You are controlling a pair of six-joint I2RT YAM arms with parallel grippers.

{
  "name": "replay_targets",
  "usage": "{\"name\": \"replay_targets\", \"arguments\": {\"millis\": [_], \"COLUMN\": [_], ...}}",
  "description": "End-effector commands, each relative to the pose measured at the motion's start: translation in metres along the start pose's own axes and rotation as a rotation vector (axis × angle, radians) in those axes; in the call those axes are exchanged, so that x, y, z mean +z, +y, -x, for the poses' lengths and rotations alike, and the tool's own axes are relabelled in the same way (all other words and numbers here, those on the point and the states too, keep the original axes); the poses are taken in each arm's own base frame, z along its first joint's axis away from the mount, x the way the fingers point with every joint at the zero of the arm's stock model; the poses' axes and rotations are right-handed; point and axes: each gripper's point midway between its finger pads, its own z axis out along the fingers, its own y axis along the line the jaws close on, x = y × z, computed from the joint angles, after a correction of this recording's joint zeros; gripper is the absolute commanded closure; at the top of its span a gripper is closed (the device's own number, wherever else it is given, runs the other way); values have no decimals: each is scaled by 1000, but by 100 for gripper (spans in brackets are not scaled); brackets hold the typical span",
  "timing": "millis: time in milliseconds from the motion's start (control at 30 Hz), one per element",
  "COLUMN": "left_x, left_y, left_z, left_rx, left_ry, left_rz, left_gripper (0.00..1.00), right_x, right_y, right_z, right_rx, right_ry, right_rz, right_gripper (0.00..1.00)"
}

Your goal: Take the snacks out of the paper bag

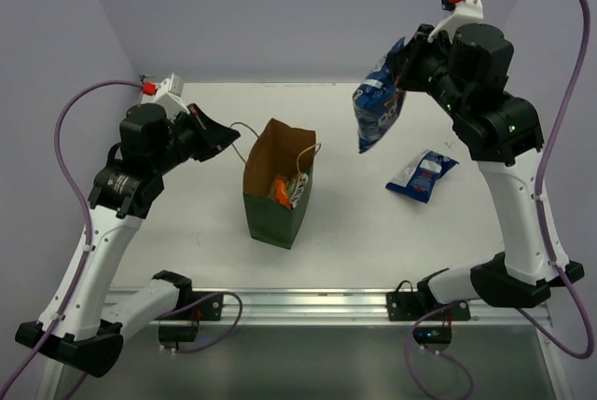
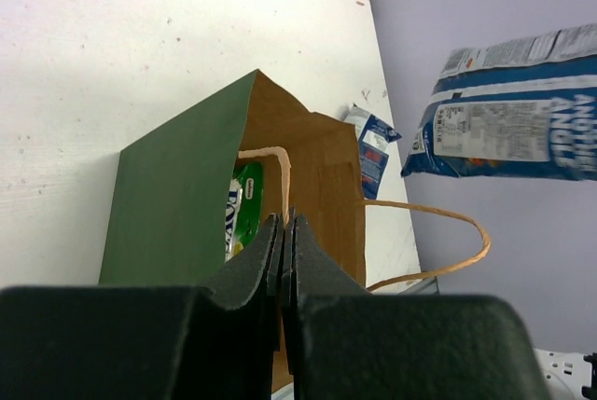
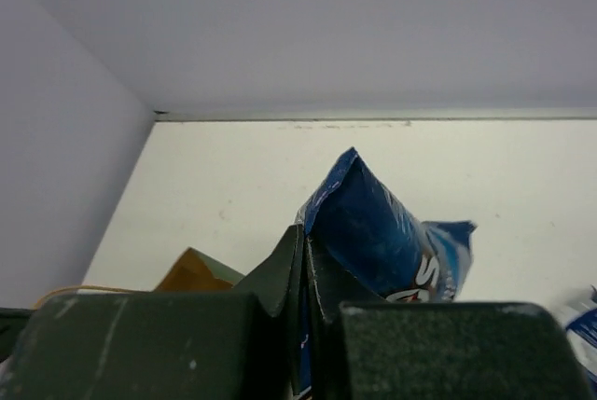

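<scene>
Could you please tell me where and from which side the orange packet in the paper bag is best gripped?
Probably its upper edge, coming straight down through the open mouth. The orange packet sits low inside the upright paper bag, whose tall walls close off every sideways approach.

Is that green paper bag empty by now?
No, the top view looks into the open paper bag and shows an orange packet lying inside it.
</scene>
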Motion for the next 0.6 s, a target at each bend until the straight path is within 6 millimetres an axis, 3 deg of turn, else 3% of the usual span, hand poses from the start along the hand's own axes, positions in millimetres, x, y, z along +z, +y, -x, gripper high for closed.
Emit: {"name": "replay_targets", "arguments": {"millis": [0,167,300,433,500,567], "left_x": [-7,-12,-16,-19,-19,-20], "left_y": [-1,0,-1,1,3,3], "left_z": [4,2,3,3,3,4], "left_rx": [5,-3,-5,-8,-18,-25], "left_ry": [-33,-38,-49,-59,-65,-75], "left_rz": [-1,3,-1,2,11,14], "left_gripper": [98,97,97,97,97,97], "right_x": [2,15,34,46,52,58], "right_y": [-31,-77,-123,-167,-180,-192], "right_z": [0,-55,-120,-167,-184,-186], "right_rx": [-41,-64,-101,-101,-103,-95], "right_ry": [-45,57,203,317,367,369], "right_rz": [-116,-295,-461,-589,-622,-643], "right_gripper": [100,100,100,100,100,100]}}
